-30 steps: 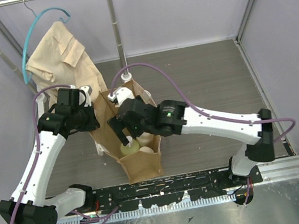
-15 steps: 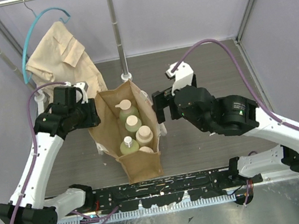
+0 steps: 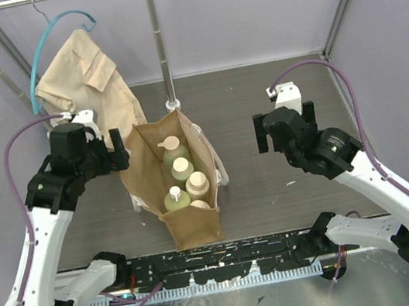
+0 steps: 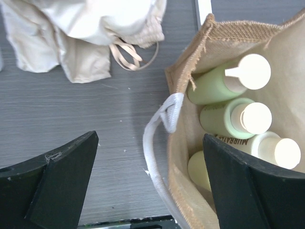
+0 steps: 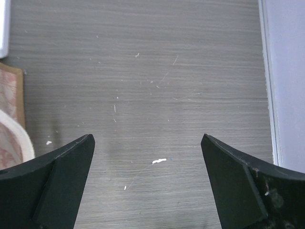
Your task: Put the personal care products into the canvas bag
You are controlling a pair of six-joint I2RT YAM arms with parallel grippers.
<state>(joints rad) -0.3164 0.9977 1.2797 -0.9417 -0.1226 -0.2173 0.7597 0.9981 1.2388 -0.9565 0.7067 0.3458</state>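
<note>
plainly, the tall tan-brown canvas bag (image 3: 194,229) stands open-mouthed between the two arms. the small cream-capped olive-green and beige-peach plastic bottles (image 3: 182,169) stand upright inside it, long axes vertical, in a row along the bag's length. four caps are clear, and a fifth seems to peek out at the bag's near end. the left gripper (image 4: 150,143) hangs just left of the bag beside its whitish strap handle (image 4: 164,112), jaws spread wide and holding nothing; this arm is the nearer. the right gripper (image 5: 147,140), likewise spread and empty, sits well to the bag's right over the grey wood-grain table (image 5: 157,71). one beige bottle's label reads "murrai", the rest hidden.
</note>
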